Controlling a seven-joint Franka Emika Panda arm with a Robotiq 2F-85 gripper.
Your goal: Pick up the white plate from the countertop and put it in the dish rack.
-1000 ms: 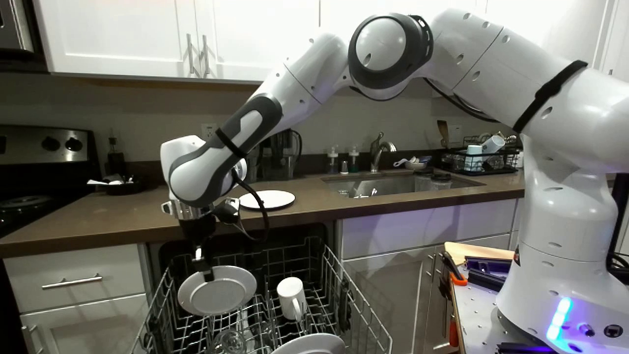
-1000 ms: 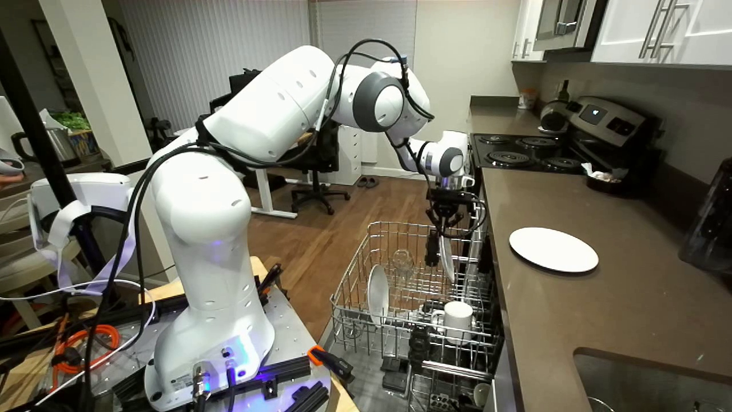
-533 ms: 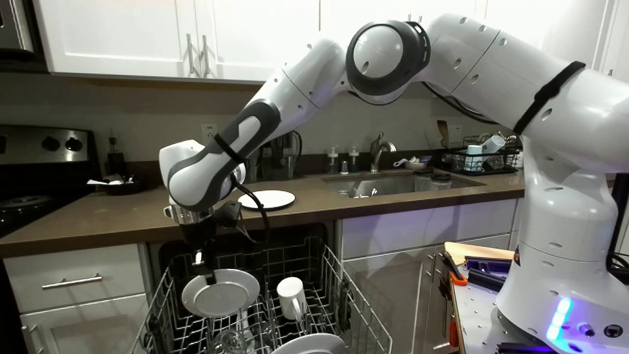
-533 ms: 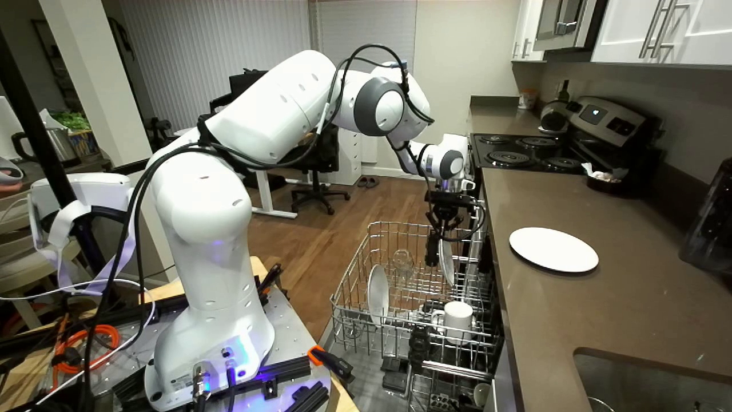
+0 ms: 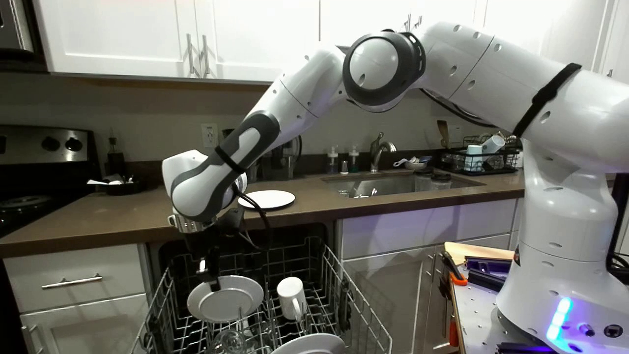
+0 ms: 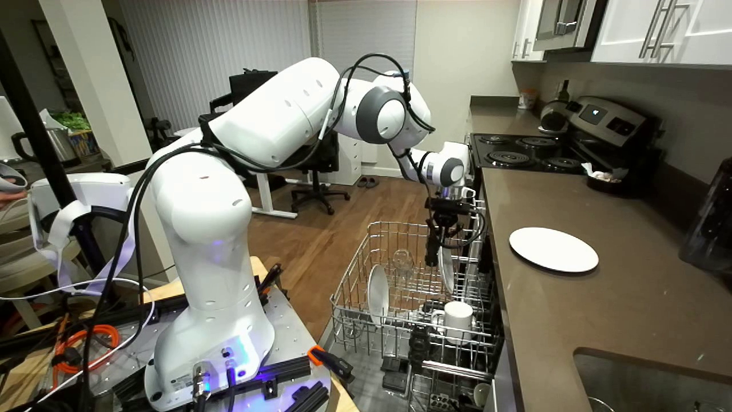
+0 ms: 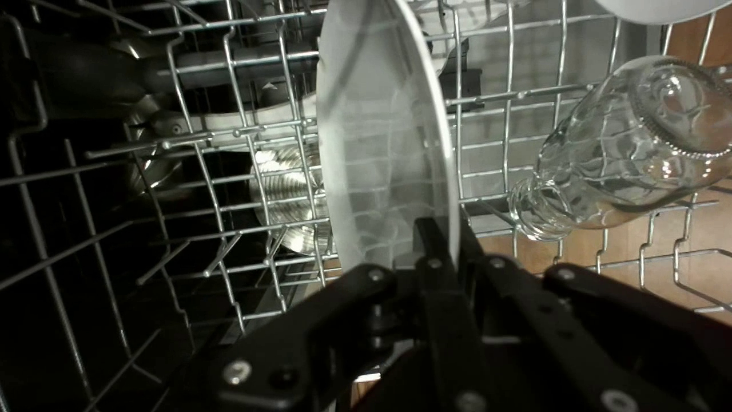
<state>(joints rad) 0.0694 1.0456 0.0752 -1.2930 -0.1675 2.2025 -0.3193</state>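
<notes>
- Your plate (image 5: 226,302) is inside the rack (image 6: 350,260), left of bottom centre in an exterior view; it sits lower and slightly further right there than a second ago.
- It hangs near upright; whether its bottom touches wire, you cannot tell.
- Your gripper (image 7: 454,240) is clamped on its edge, lower centre of the wrist view.
- Your arm (image 5: 376,64) has sunk along with it, so you are probably seating the plate; letting go should wait until the rack bears it.
- The mug (image 5: 292,298), right of the plate, and the jar (image 7: 635,143), right in the wrist view, stand apart from it.
- A spare plate (image 5: 267,199) lies unmoved on the countertop (image 5: 123,216), mid-frame.
</notes>
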